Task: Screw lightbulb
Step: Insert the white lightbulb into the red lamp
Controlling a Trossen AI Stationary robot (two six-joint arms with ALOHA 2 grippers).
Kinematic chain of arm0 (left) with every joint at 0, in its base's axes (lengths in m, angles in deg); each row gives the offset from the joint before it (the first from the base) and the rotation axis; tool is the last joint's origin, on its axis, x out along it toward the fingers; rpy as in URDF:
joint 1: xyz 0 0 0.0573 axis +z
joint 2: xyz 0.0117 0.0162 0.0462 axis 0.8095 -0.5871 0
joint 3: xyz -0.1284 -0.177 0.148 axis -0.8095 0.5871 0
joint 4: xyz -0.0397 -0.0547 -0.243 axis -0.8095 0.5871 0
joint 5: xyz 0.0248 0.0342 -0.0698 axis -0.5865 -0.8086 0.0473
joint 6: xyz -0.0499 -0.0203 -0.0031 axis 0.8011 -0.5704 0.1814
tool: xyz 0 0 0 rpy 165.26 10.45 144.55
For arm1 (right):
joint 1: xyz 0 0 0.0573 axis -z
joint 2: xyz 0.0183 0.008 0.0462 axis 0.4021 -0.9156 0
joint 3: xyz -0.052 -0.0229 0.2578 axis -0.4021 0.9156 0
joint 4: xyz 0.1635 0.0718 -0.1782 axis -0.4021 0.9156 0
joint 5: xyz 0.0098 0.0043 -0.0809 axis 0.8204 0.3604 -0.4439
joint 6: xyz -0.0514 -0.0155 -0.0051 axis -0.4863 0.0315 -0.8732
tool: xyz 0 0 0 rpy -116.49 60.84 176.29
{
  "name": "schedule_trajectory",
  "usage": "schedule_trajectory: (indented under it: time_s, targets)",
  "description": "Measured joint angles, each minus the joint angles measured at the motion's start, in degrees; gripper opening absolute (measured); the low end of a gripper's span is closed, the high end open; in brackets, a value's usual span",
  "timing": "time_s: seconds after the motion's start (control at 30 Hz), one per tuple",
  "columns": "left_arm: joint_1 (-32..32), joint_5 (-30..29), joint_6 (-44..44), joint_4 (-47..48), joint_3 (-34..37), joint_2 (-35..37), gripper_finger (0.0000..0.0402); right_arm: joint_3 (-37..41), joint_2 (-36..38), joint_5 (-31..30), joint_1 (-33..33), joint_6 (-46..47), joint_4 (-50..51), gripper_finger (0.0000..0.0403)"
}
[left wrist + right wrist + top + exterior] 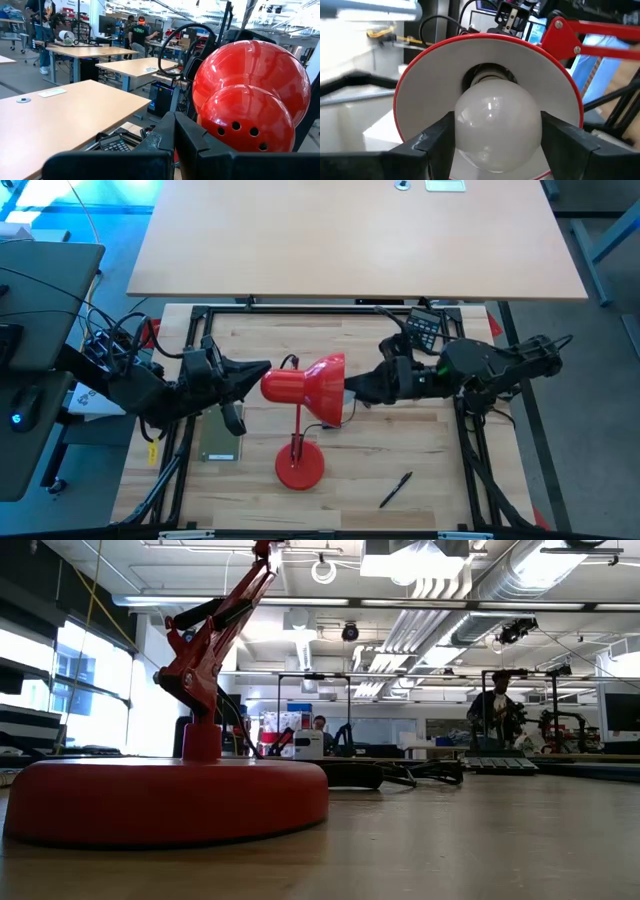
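While the left gripper (262, 370) sits with its fingers pressed together against the back of the shade (322, 387), the right gripper (352, 388) is at the shade's open mouth, with the bulb (497, 127) between its two fingers (432, 140). In the right wrist view the bulb's round end faces the camera and its neck runs straight away from the fingers into the socket at the middle of the white inner shade, so its long axis lines up with the gripper's own reach. The fingers flank the globe on both sides, close to the glass or just on it; I cannot tell whether they bear on it firmly. The right arm is plainly the nearer one to the bulb; the left arm looks to be bracing the lamp (299, 467) from behind. I judge the turn must go around that shared axis. A pen (395, 489) lies well apart.
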Motion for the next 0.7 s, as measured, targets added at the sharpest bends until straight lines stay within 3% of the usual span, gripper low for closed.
schedule_trajectory:
  time_s: [0.57, 0.7]
  targets:
    - [-0.02, 0.72, 1.57, -2.42, 0.0, 0.0, 0.0, 0.0, 0.0, 4.11, 1.96, -24.87, 0.07, 0.0243]
    - [-0.02, 0.74, 2.01, -2.4, 0.0, 0.0, 0.0, 0.0, 0.0, 4.34, 1.96, -27.16, 0.02, 0.0243]
